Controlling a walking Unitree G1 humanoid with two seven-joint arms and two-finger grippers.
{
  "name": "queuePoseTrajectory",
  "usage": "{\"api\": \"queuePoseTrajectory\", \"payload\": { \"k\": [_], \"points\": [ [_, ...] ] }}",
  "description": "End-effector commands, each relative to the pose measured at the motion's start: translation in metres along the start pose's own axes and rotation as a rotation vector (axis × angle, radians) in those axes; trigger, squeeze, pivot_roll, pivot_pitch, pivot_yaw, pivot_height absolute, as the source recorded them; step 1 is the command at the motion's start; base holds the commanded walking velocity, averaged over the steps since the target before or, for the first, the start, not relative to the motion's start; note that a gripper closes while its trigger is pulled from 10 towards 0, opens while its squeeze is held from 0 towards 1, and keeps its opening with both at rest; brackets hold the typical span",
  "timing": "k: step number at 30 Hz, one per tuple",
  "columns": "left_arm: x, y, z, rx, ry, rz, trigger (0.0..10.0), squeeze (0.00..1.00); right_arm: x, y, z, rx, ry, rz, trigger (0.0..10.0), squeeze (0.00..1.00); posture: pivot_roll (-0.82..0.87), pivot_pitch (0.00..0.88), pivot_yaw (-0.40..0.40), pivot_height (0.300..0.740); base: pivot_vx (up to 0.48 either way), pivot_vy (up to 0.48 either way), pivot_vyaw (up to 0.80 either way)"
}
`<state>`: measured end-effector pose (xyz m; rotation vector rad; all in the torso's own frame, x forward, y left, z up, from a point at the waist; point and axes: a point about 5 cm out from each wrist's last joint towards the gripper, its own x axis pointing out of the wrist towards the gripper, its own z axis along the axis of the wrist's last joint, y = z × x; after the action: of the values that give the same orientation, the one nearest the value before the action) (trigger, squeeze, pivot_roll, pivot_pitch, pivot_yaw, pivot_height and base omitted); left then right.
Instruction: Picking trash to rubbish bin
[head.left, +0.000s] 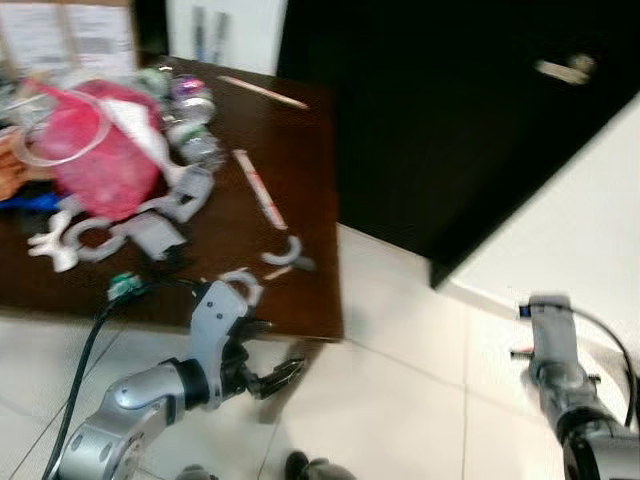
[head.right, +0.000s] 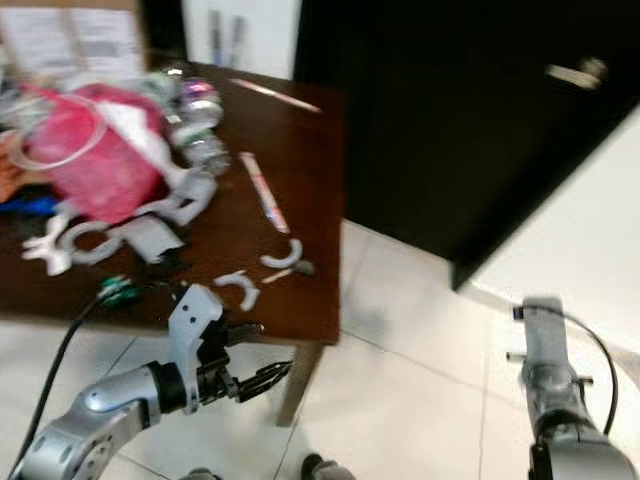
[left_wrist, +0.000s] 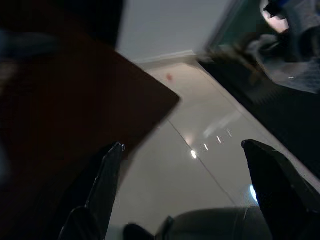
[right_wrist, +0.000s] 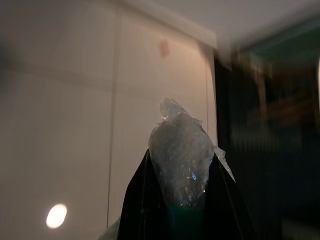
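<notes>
Trash (right_wrist: 181, 160), a crumpled clear plastic scrap, pinched between the right gripper (right_wrist: 180, 172) fingers, long axis along them, ragged tip pointing past the fingertips toward pale floor tiles (right_wrist: 60, 125). Right arm low at the right over the tiled floor, well apart from the counter (head.left: 300, 180). Left gripper (head.left: 270, 378) spread wide, holding nothing, just below the counter's near edge. On the brown counter: a pink bag (head.left: 100, 150) stuffed full, contents unclear; white curved plastic pieces (head.left: 285, 255); a long thin stick (head.left: 258, 187).
</notes>
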<state>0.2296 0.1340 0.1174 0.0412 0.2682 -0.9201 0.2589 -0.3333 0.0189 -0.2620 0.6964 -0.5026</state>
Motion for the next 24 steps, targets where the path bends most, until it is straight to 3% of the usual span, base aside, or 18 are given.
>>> {"api": "queuePoseTrajectory", "payload": {
  "k": [1, 6, 11, 12, 16, 21, 24],
  "points": [
    [0.005, -0.003, -0.013, -0.017, 0.037, -0.013, 10.0, 0.0, -0.003, 0.001, -0.02, 0.005, 0.07, 0.0, 10.0, 0.0, 0.18, 0.144, -0.135, 0.74, 0.0, 0.0, -0.76],
    [0.009, 0.003, -0.044, -0.033, 0.149, 0.033, 10.0, 0.0, -0.009, 0.011, -0.049, -0.042, 0.147, 0.037, 10.0, 0.0, 0.17, 0.145, -0.129, 0.74, 0.0, 0.0, -0.76],
    [0.009, 0.004, -0.065, -0.033, 0.236, 0.054, 10.0, 0.0, -0.012, 0.016, -0.059, -0.051, 0.176, 0.053, 10.0, 0.0, 0.17, 0.145, -0.126, 0.74, 0.0, 0.0, -0.76],
    [0.007, 0.006, -0.087, -0.052, 0.308, 0.088, 10.0, 0.0, -0.015, 0.021, -0.068, -0.068, 0.198, 0.072, 10.0, 0.0, 0.16, 0.147, -0.125, 0.74, 0.0, 0.0, -0.76],
    [0.003, 0.006, -0.11, -0.081, 0.369, 0.122, 10.0, 0.0, -0.019, 0.026, -0.078, -0.082, 0.224, 0.09, 10.0, 0.0, 0.16, 0.149, -0.125, 0.74, 0.0, 0.0, -0.76],
    [0.002, 0.004, -0.125, -0.081, 0.403, 0.13, 10.0, 0.0, -0.021, 0.029, -0.085, -0.094, 0.24, 0.105, 10.0, 0.0, 0.16, 0.153, -0.124, 0.74, 0.0, 0.0, -0.76],
    [0.01, -0.001, -0.115, -0.05, 0.325, 0.087, 10.0, 0.0, -0.023, 0.03, -0.088, -0.102, 0.247, 0.11, 10.0, 0.0, 0.17, 0.156, -0.122, 0.74, 0.0, 0.0, -0.76]
  ]
}}
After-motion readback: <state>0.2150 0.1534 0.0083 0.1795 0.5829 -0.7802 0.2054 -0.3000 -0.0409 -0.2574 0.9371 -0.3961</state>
